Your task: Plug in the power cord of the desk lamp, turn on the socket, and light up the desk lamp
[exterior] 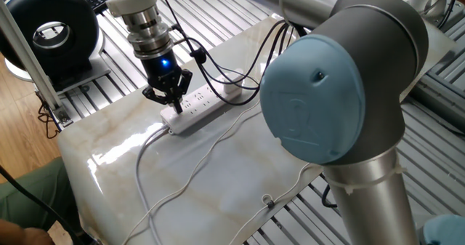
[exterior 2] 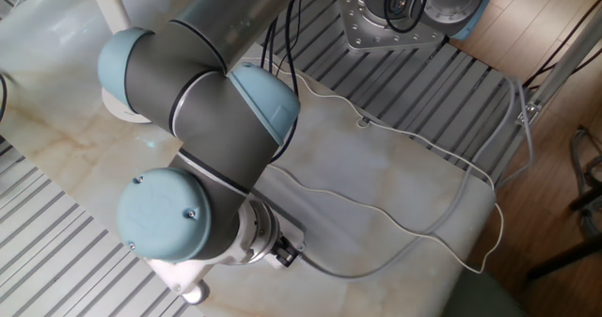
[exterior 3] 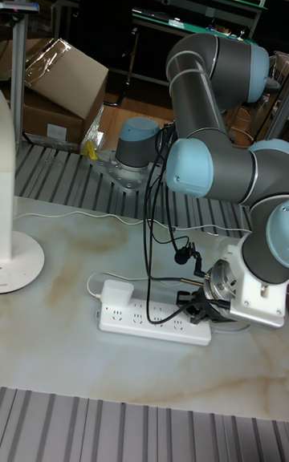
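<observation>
The socket is a long white strip lying on the marble table. A boxy white plug sits in the socket's left end, and the thin power cord trails from it across the table. My gripper points down at a slant at the strip's other end, fingers together, tips at or just above its surface. The tall fixed view shows the gripper at the strip's right end. The desk lamp stands at the far left, with its round base partly behind my arm.
A black round fan stands off the table's back left corner. The strip's thicker cable and the thin cord loop over the front of the table. Black robot cables hang beside the gripper. A cardboard box sits behind.
</observation>
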`<state>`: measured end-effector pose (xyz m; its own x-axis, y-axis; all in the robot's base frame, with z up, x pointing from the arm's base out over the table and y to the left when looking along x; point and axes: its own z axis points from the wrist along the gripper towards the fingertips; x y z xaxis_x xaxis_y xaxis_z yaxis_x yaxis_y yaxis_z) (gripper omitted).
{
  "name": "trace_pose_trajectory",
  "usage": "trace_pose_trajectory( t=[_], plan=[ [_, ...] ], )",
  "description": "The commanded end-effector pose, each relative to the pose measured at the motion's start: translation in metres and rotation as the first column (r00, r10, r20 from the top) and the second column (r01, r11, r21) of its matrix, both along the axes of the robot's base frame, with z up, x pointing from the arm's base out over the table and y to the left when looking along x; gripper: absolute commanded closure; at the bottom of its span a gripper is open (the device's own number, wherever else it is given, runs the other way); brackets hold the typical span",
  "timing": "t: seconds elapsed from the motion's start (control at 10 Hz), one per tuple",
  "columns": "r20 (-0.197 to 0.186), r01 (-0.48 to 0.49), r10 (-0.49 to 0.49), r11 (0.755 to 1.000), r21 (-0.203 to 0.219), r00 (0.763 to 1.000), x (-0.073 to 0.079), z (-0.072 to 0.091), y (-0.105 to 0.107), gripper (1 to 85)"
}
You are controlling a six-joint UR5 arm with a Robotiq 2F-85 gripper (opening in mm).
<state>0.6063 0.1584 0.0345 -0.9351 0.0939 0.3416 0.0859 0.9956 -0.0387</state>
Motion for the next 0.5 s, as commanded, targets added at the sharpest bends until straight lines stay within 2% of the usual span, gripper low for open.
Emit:
trace_pose_trajectory(
  t=[0.0, 0.2, 0.4],
  plan=[
    [-0.002, 0.001, -0.001, 1.0, 0.011, 1.0, -0.001, -0.001, 0.003, 84.7],
    [-0.005, 0.003, -0.003, 1.0, 0.012, 1.0, -0.001, -0.004, 0.004, 84.7],
    [0.008, 0.0, 0.0, 1.0, 0.009, 1.0, 0.001, -0.013, 0.003, 84.7]
  ],
)
